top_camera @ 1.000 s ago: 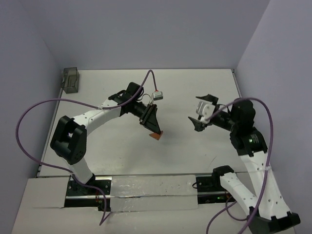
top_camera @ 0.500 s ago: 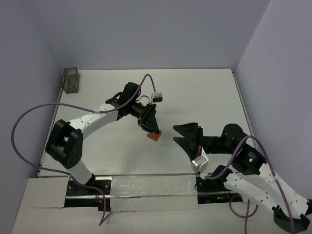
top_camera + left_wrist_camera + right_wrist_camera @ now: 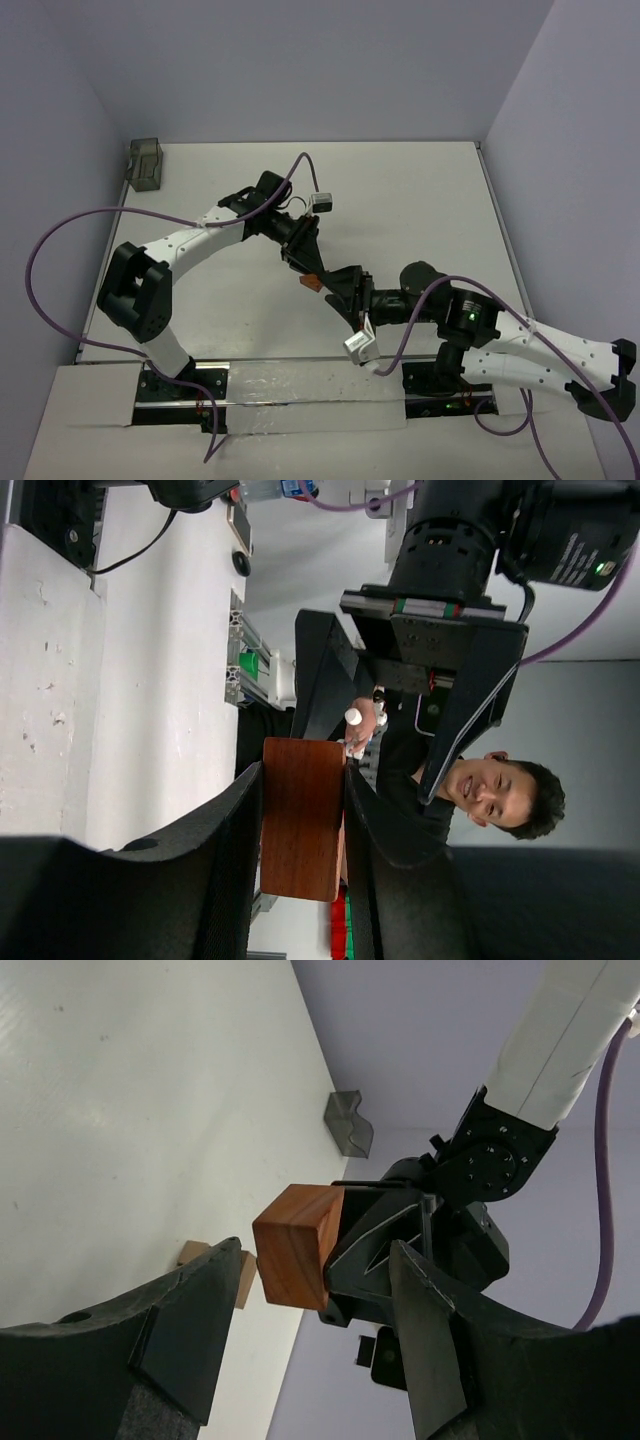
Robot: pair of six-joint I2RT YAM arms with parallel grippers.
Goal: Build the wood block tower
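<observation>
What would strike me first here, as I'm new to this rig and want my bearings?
A reddish-brown wooden block is held off the white table in the left pincer, near the middle. The right pincer faces it, jaws open, close to the block but not gripping it. A grey translucent plastic container sits in the far left corner.
</observation>
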